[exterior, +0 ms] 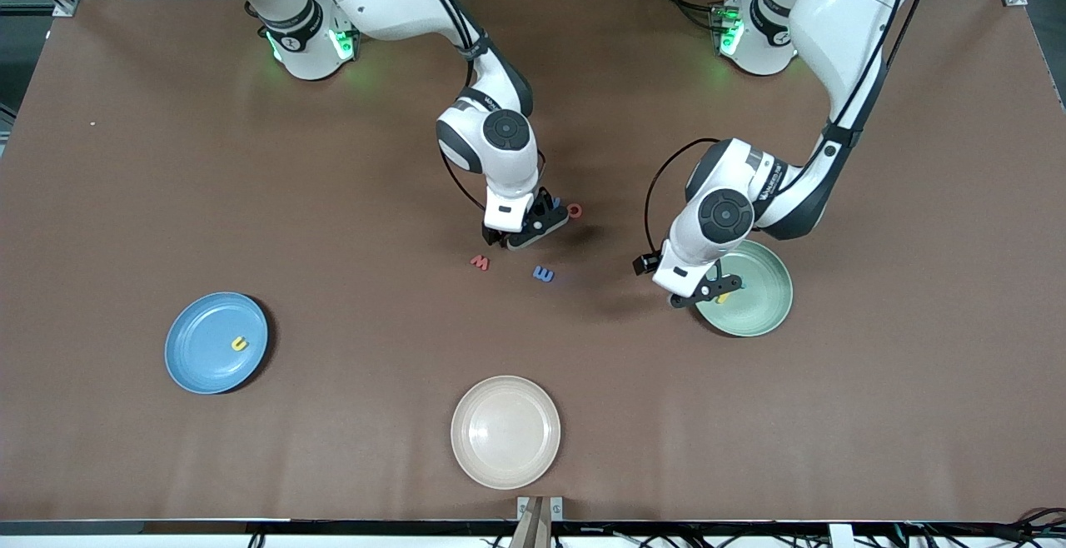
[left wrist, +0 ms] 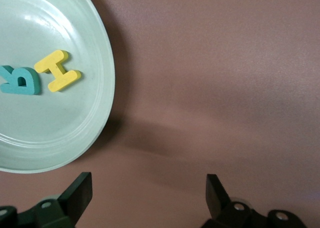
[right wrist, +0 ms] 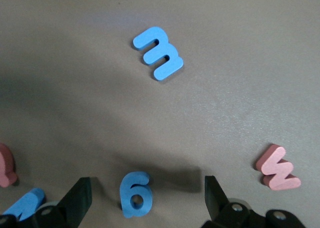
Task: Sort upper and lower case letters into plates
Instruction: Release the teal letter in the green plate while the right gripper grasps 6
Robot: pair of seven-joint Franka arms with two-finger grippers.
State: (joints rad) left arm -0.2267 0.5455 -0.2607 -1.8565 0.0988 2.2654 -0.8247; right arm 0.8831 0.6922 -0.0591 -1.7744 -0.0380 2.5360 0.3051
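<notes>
Three plates lie on the brown table (exterior: 166, 198) in the front view: a blue plate (exterior: 200, 356) with a yellow letter (exterior: 239, 344), a pale green plate (exterior: 762, 298) and a bare cream plate (exterior: 505, 431). Loose near the middle are a red w (exterior: 480, 262) and a blue m (exterior: 543, 273). The right gripper (exterior: 533, 227) hangs over more letters, partly hiding them; the left gripper (exterior: 708, 291) is over the green plate's edge.

Left wrist view: fingers (left wrist: 80, 190) apart, empty — a yellow H (left wrist: 57, 70) and a teal letter (left wrist: 20, 80), cut off at the frame edge, lie in the green plate.

Right wrist view: fingers (right wrist: 80, 198) apart, with a blue letter like a 6 (right wrist: 135, 194) between them — two others are cropped.
</notes>
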